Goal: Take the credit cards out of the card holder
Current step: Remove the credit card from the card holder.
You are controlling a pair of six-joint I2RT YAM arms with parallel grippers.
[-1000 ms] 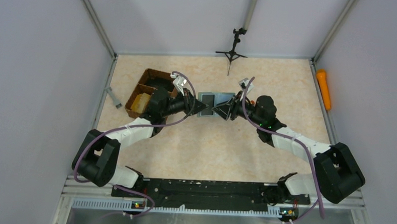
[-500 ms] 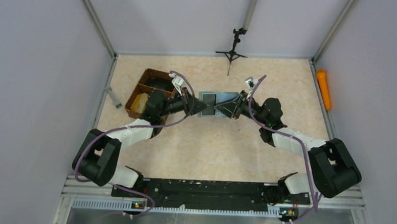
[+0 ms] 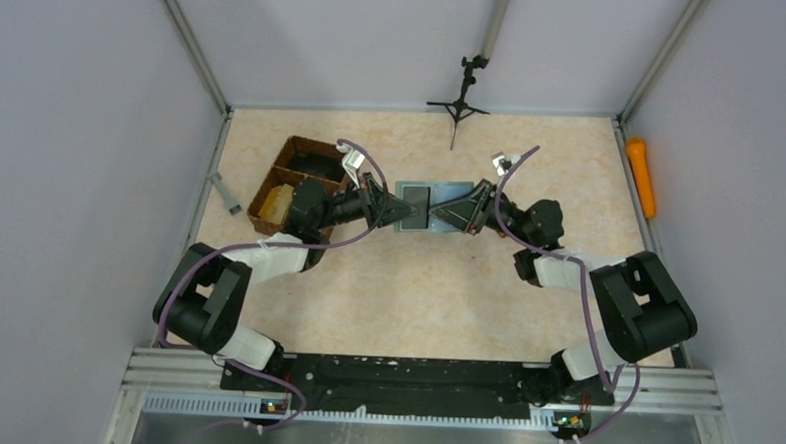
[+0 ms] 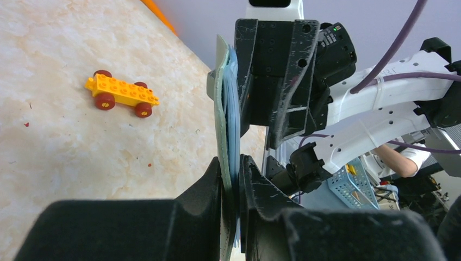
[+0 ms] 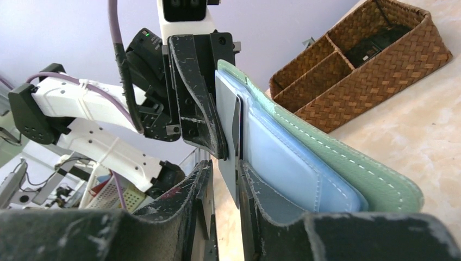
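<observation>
Wicker tray (image 5: 380, 70) one, card holder (image 5: 337, 163) one

White links (image 5: 70, 100), black joints (image 3: 200, 309), purple cables (image 5: 113, 27), scuffed fingers (image 4: 272, 81)

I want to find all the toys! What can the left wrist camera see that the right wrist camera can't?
Only the left wrist view shows a yellow toy car with red wheels. Only the right wrist view shows the brown wicker tray, with something dark in one compartment. Both show the card holder, green outside and blue inside, pinched by the left tool, with the right tool at its opposite edge.
</observation>
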